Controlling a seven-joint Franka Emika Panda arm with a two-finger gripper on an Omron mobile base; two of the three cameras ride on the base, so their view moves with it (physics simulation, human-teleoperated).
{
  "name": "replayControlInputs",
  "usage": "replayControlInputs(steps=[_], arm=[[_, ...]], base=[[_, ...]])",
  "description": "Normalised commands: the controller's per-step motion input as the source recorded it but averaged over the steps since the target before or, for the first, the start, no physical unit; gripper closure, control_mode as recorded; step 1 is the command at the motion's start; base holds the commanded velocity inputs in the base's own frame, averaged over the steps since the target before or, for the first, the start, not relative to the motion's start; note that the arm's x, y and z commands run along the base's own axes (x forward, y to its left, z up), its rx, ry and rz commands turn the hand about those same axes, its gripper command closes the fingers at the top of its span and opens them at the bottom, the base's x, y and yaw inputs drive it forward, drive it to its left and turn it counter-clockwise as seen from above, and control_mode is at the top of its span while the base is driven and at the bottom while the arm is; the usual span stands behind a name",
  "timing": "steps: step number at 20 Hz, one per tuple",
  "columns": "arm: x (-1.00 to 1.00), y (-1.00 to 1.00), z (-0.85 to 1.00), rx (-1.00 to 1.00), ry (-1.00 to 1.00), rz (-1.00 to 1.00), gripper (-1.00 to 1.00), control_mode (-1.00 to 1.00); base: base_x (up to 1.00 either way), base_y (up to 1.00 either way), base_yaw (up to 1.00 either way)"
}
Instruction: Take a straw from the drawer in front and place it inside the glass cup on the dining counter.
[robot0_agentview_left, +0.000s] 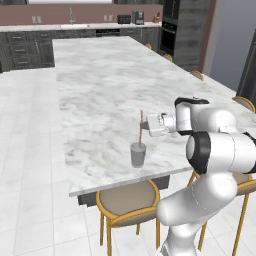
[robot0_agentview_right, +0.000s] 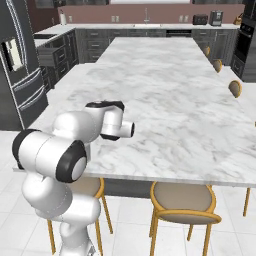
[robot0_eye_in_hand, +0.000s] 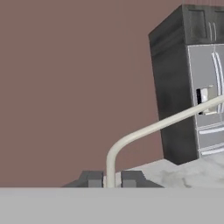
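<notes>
hand (robot0_agentview_left: 145, 124): clamped on thin pink-red straw (robot0_agentview_left: 141, 126) | straw: upright, lower centre of frame, long axis vertical, tip just above small clear glass cup (robot0_agentview_left: 138, 154) | cup: directly below, on white marble surface (robot0_agentview_left: 100, 90)

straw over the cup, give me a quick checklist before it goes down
1. Grip: the gripper is closed on the straw, holding it about halfway up. Ok.
2. Straw attitude: close to upright in the left base view. Ok.
3. Alignment: its lower end sits at the rim of the glass cup, near the centre in that view; one angle cannot confirm depth. Cannot tell.
4. Cup: upright on the dining counter, close to its near edge. Ok.
5. Straw inside the cup: the tip looks level with the rim, not clearly below it. Not ok yet.
</notes>
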Motion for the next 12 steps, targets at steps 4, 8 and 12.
replayControlInputs(steps=[4, 8, 12], arm=[[0.0, 0.0, -0.16, 0.0, -0.06, 0.01, 1.0, -1.0], [0.0, 0.0, -0.18, 0.0, -0.05, 0.01, 1.0, -1.0], [0.0, 0.0, -0.2, 0.0, -0.04, 0.01, 1.0, -1.0]], base=[[0.0, 0.0, 0.0], [0.0, 0.0, 0.0], [0.0, 0.0, 0.0]])
